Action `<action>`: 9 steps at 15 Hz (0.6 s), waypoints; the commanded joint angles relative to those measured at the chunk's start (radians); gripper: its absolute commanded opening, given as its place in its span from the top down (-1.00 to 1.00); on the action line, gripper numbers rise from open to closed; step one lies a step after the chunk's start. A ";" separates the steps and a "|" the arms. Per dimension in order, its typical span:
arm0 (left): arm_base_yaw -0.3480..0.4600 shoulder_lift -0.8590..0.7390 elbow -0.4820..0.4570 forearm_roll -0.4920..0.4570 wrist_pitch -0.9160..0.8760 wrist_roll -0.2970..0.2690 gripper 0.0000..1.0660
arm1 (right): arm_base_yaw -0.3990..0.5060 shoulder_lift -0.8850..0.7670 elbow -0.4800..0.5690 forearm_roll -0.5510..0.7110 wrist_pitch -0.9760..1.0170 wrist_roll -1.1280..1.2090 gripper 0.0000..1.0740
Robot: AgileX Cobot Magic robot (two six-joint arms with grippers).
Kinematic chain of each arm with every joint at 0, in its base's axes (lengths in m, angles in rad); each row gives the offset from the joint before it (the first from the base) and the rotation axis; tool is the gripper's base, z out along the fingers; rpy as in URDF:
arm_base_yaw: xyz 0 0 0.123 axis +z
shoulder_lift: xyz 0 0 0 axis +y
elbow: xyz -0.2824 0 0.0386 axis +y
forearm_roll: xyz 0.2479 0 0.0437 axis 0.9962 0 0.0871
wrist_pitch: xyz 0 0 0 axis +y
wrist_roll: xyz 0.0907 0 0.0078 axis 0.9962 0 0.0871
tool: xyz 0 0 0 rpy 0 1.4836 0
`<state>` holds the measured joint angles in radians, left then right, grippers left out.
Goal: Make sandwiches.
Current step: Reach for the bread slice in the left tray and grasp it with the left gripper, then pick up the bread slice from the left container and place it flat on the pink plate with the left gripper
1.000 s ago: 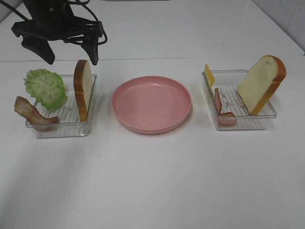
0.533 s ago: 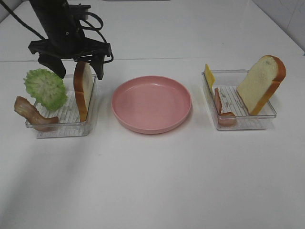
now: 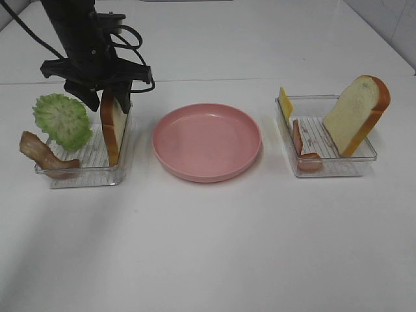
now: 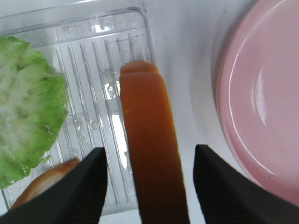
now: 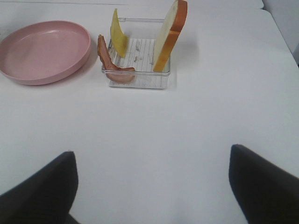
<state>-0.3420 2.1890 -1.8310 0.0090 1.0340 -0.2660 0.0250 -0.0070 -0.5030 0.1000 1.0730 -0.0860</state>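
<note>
On white tabletop [image 3: 208, 247]: straddles upright bread slice [image 4: 145, 107] in left tray [image 4: 93, 46] with left gripper [image 4: 150, 177], jaws apart; holds right gripper [image 5: 152, 158] spread, empty.

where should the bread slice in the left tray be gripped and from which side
Grip the bread slice across its flat faces near the top crust, coming straight down from above. It stands upright on edge by the wall of the left tray nearest the pink plate, so the jaws can straddle its narrow top.
</note>
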 commanded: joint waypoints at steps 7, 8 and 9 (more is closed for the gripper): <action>-0.003 0.005 -0.007 0.023 -0.026 -0.005 1.00 | -0.001 -0.006 -0.001 -0.001 -0.011 0.002 -0.54; -0.003 0.003 -0.007 0.022 -0.021 -0.005 1.00 | -0.001 -0.006 -0.001 -0.001 -0.011 0.002 -0.54; -0.003 -0.007 -0.007 0.017 -0.012 -0.005 1.00 | -0.001 -0.006 -0.001 -0.001 -0.011 0.002 -0.54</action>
<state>-0.3420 2.1930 -1.8320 0.0260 1.0210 -0.2660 0.0250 -0.0070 -0.5030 0.1000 1.0730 -0.0860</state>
